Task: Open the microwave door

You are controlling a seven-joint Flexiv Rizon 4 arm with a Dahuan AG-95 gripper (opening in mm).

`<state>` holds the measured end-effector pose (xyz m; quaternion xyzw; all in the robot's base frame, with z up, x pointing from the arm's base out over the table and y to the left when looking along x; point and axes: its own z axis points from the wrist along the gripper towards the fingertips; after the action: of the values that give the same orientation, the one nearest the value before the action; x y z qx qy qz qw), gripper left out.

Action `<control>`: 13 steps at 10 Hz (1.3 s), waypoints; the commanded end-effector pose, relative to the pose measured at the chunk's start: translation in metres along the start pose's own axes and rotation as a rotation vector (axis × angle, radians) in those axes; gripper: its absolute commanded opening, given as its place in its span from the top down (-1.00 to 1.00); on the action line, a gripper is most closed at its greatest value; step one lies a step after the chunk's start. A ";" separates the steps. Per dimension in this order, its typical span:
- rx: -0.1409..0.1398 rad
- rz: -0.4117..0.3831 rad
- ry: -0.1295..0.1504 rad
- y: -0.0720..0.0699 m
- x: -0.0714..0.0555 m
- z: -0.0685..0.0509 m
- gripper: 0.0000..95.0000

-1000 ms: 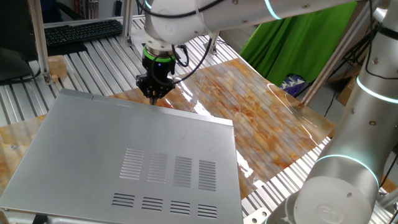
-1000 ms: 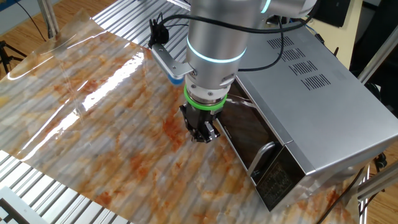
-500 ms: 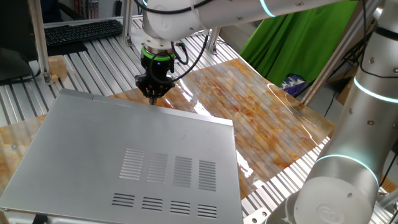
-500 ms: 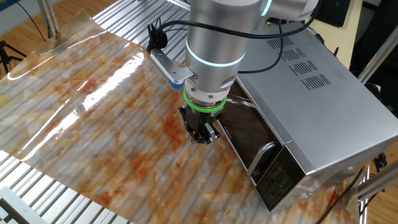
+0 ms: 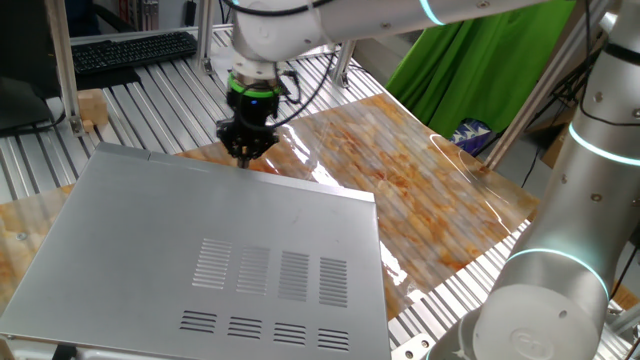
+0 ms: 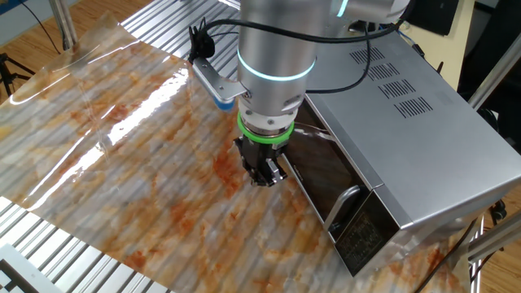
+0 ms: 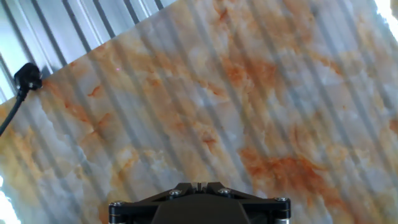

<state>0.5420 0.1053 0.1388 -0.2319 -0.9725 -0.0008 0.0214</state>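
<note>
The microwave [image 6: 415, 122] is a large silver-grey box with vent slits in its top panel [image 5: 200, 250]. Its door [image 6: 321, 183] is the dark front panel with a curved metal handle [image 6: 346, 202], and it lies flush against the box. My gripper [image 6: 263, 174] hangs with its fingers pointing down, just in front of the door's end far from the handle and well above the mat. Its fingers are pressed together and hold nothing. In one fixed view the gripper [image 5: 245, 152] stands behind the box's far edge. The hand view shows the mat, a cable end and some of the slatted table, not the microwave.
An orange-and-white marbled mat [image 6: 138, 155] covers the slatted metal table [image 6: 49, 260]. A black cable end [image 7: 28, 76] lies at the mat's edge. A green cloth [image 5: 470, 60] and the lower part of my arm [image 5: 560, 250] stand at the right.
The arm's wrist has shifted slightly to the left. The gripper has barely moved and stays shut beside the door.
</note>
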 end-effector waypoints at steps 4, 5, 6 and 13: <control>0.010 0.040 0.012 0.023 0.013 -0.008 0.60; 0.010 0.050 0.011 0.029 0.016 -0.010 0.60; 0.012 0.056 0.009 0.033 0.017 -0.012 0.60; 0.011 0.094 0.013 0.063 0.035 -0.040 -0.20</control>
<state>0.5397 0.1782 0.1810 -0.2778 -0.9602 0.0043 0.0286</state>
